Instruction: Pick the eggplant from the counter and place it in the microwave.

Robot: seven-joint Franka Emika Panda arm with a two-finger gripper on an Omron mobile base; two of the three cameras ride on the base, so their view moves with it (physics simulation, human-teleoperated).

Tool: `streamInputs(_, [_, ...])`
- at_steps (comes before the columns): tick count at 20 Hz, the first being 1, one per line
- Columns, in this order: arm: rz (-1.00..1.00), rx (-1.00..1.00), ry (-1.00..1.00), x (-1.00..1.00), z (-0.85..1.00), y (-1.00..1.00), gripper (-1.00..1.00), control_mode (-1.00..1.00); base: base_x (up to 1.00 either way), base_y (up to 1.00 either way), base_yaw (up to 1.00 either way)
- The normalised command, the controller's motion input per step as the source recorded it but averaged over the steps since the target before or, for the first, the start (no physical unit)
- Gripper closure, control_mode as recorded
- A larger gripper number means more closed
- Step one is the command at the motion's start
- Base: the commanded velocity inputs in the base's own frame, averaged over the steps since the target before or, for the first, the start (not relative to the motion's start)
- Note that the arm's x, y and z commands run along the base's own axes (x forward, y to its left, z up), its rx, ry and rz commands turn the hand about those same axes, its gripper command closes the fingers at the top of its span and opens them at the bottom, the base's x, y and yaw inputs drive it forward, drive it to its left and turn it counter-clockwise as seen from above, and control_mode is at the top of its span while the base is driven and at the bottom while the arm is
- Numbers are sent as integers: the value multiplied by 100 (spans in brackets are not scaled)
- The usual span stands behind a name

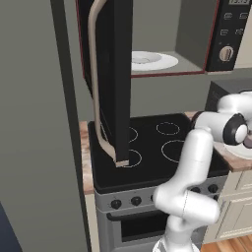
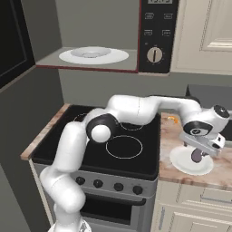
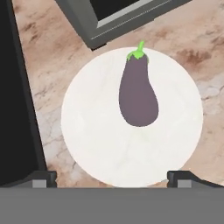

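Black glass of the stovetop [image 1: 157,147] takes the middle of the left base view, and above it I see the microwave [image 1: 162,37] with its door [image 1: 110,78] swung wide open and a white dish [image 1: 147,61] inside the cavity. My arm reaches to the right, over the counter [image 1: 236,162].

In the right base view the gripper [image 2: 202,150] hangs just above a white plate [image 2: 181,164] on the counter [image 2: 181,131], right of the stove. The eggplant [image 2: 196,156] shows as a small dark lump under the hand. I judge I am in the picking step; nothing is grasped yet.

In the hand view the eggplant [image 3: 138,91] lies on the plate [image 3: 96,131], its green stem pointing to the top of this view, toward a dark grey box [image 3: 118,17]. The two fingertips [image 3: 41,178] stand far apart, so the pincer is released. The eggplant sits between their lines but ahead of them. I think the next move calls for descending and centring on the thick part, then closing across its width.
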Motion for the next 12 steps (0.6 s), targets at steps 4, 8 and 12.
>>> streamInputs(4, [8, -5, -12, 3, -61, 14, -100, -100, 0, 0, 0])
streamInputs(8, [5, -13, -5, 17, -50, -9, -100, -100, 0, 0, 0])
streamInputs(12, [1, -16, -4, 32, -21, -23, -100, -100, 0, 0, 0])
